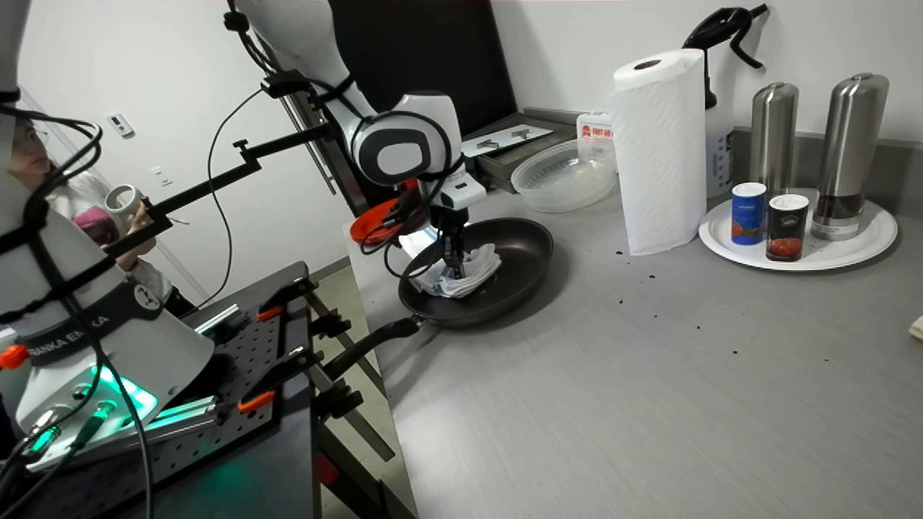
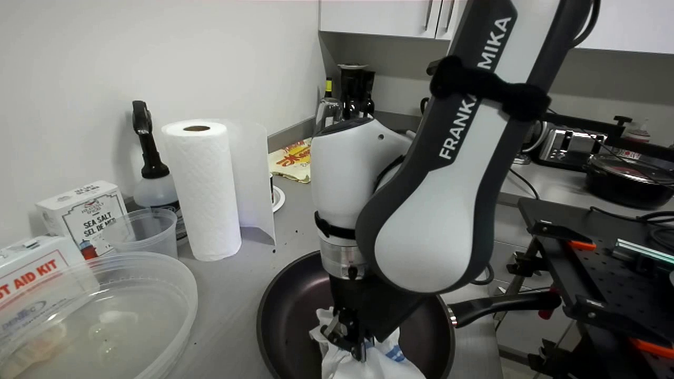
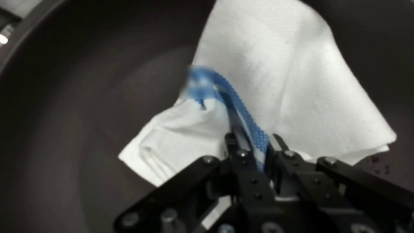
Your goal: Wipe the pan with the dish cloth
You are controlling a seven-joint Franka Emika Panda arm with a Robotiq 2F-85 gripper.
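Note:
The round black pan (image 1: 520, 249) sits on the grey counter, and its dark handle (image 1: 371, 346) sticks out past the counter's edge. The pan also shows in an exterior view (image 2: 289, 310) and fills the wrist view (image 3: 97, 97). The white dish cloth (image 1: 482, 270) with blue stripes lies rumpled inside the pan; it shows in an exterior view (image 2: 368, 366) and the wrist view (image 3: 252, 48). My gripper (image 3: 254, 142) points down into the pan, its fingers shut on a blue-striped fold of the cloth. Small dark red specks (image 3: 378, 166) lie on the pan beside the cloth.
A paper towel roll (image 1: 660, 158) and a white plate (image 1: 858, 252) with shakers stand beyond the pan. A clear plastic container (image 2: 174, 316), a first aid box (image 2: 37, 279) and a sea salt box (image 2: 84, 216) stand near the wall. A red-orange object (image 1: 371, 223) lies behind the pan.

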